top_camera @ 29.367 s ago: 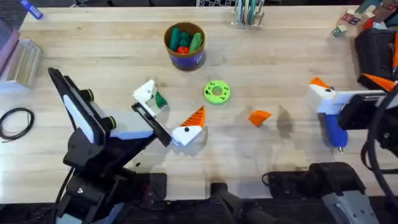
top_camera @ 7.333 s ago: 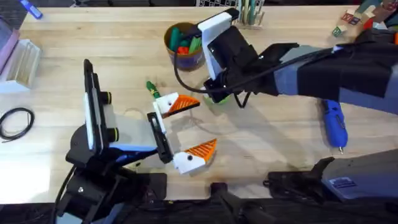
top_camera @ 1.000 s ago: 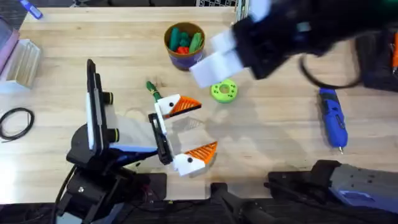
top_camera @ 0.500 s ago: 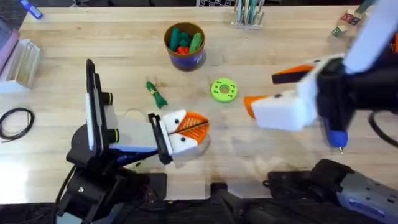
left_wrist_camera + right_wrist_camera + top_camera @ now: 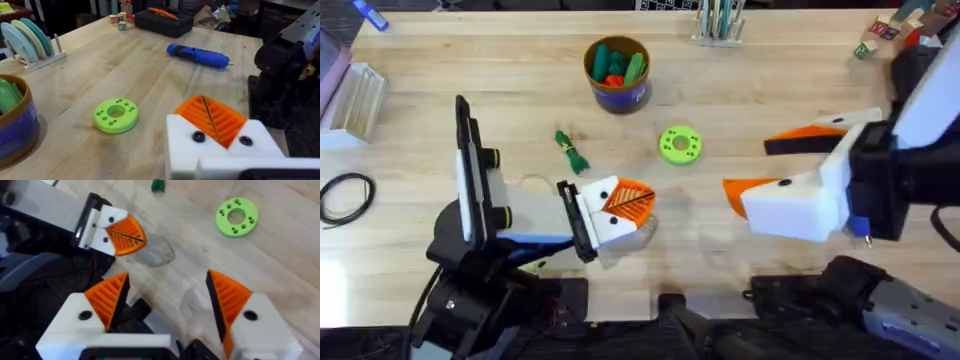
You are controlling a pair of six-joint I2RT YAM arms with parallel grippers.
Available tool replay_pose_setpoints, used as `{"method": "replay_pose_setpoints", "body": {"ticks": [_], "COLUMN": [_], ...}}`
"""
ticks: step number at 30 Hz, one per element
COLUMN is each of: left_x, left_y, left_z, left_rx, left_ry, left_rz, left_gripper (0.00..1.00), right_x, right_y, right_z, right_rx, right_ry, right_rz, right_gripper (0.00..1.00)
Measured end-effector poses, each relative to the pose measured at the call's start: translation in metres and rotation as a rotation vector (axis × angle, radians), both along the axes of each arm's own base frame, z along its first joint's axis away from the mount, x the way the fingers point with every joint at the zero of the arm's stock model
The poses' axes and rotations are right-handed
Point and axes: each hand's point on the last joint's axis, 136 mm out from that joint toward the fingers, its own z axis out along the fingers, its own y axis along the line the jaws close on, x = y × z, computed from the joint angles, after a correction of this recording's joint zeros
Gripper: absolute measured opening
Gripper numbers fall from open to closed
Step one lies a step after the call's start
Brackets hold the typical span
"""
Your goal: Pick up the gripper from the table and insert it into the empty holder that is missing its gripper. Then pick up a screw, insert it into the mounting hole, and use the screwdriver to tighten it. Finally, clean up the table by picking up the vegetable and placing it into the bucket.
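From the overhead camera, the left gripper (image 5: 625, 205) lies low over the wooden table (image 5: 770, 120) near its front edge, its white finger blocks drawn together so the two orange ribbed pads meet face to face with nothing between them. Just beyond it, toward the far side, the small dark-green vegetable (image 5: 570, 150) lies on the wood, apart from the fingers. The bright green disc (image 5: 680, 144) sits near the table's middle, and the bucket (image 5: 617, 72), already holding green and red toy pieces, stands farther back. The right gripper (image 5: 760, 165) hangs large at the right side, its fingers spread wide and empty, and the body of its arm covers most of the blue screwdriver (image 5: 860, 228), of which a short blue end and tip show beneath it. In the left wrist view, the closed orange pads (image 5: 212, 117) fill the foreground, seated in their white holder (image 5: 220, 150); the green disc (image 5: 116, 114) lies just ahead, the bucket (image 5: 15, 125) stands at the edge, and the whole screwdriver (image 5: 198, 54) rests farther off on the table. In the right wrist view, the right gripper (image 5: 167, 300) shows its two orange pads well apart, with the left gripper (image 5: 122, 235) pressed shut beyond them, the green disc (image 5: 237, 217) farther off, and a bit of the vegetable (image 5: 158, 185) at the edge.
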Motion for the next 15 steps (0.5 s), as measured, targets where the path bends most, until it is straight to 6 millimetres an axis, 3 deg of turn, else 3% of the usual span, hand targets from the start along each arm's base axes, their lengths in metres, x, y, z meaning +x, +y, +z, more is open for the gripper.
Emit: {"method": "replay_pose_setpoints", "body": {"ticks": [3, 7, 11, 15], "left_x": [0.002, 0.005, 0.007, 0.009], "left_y": [0.001, 0.002, 0.003, 0.003], "left_z": [0.000, 0.000, 0.000, 0.000], "left_rx": [-0.001, -0.009, -0.012, -0.013], "left_ry": [0.005, 0.024, 0.033, 0.035], "left_rz": [0.012, 0.033, 0.048, 0.056], "left_gripper": [0.013, 0.013, 0.013, 0.013], "right_x": [0.005, 0.029, 0.066, 0.105], "right_y": [-0.008, -0.030, -0.072, -0.131], "right_z": [-0.004, -0.010, -0.020, -0.040], "right_rx": [-0.038, -0.110, -0.215, -0.332], "right_ry": [-0.006, -0.039, -0.046, 0.014], "right_rz": [-0.038, -0.164, -0.369, -0.617], "right_gripper": [0.931, 0.929, 0.931, 0.931]}}
